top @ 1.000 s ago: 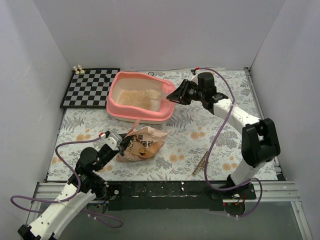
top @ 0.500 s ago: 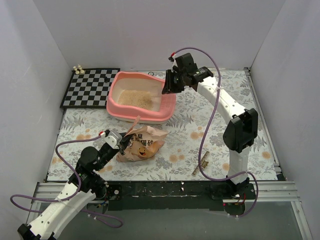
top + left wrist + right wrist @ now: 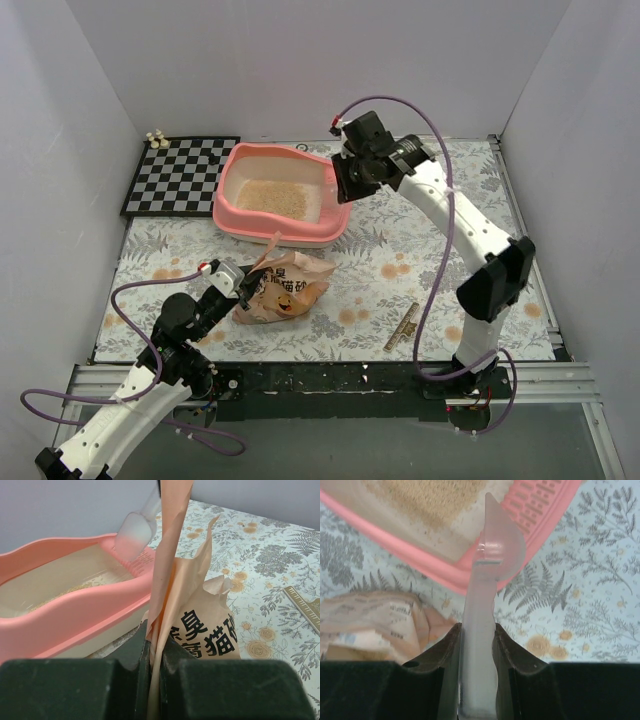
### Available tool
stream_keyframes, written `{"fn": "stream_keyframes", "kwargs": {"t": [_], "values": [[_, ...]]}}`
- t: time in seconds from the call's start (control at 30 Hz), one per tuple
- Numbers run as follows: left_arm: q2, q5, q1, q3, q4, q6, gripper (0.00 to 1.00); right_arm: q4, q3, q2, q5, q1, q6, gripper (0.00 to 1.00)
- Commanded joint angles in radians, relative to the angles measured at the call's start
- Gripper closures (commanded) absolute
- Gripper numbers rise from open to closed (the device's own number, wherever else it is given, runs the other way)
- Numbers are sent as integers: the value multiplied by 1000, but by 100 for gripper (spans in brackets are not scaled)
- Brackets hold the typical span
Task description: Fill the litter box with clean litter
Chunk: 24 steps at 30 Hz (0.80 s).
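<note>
The pink litter box (image 3: pixel 228 208) stands at the back of the floral mat, with a patch of clean litter (image 3: pixel 272 195) on its floor. My right gripper (image 3: pixel 340 182) hangs above the box's right, grilled end, shut on the handle of a translucent scoop (image 3: pixel 496 552). The scoop's bowl is over the box's rim (image 3: pixel 470 580), beside the grille (image 3: pixel 545 500) and the litter (image 3: pixel 430 495). My left gripper (image 3: pixel 246 284) is shut on the torn top edge of the tan litter bag (image 3: pixel 288 290), which is held upright. In the left wrist view the bag (image 3: pixel 205 625) rises from the gripper (image 3: pixel 155 652) beside the box (image 3: pixel 75 615).
A checkerboard (image 3: pixel 182 175) lies left of the box, with small pale chess pieces (image 3: pixel 156 139) at its far corner. A thin gold strip (image 3: pixel 403 327) lies on the mat near the right arm's base. White walls close in the sides and back.
My right arm has turned its wrist and risen a little above the box's right end, turning the scoop with it. The left gripper and bag have stayed still.
</note>
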Motion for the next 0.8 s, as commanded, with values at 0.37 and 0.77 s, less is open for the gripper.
{"fn": "stream_keyframes", "kwargs": {"t": [0.37, 0.77], "values": [[-31, 230, 3, 60, 98, 8, 100, -56, -368, -629, -396, 23, -83, 99], [-77, 249, 1, 108, -40, -69, 100, -36, -535, -698, -418, 44, -89, 99]]}}
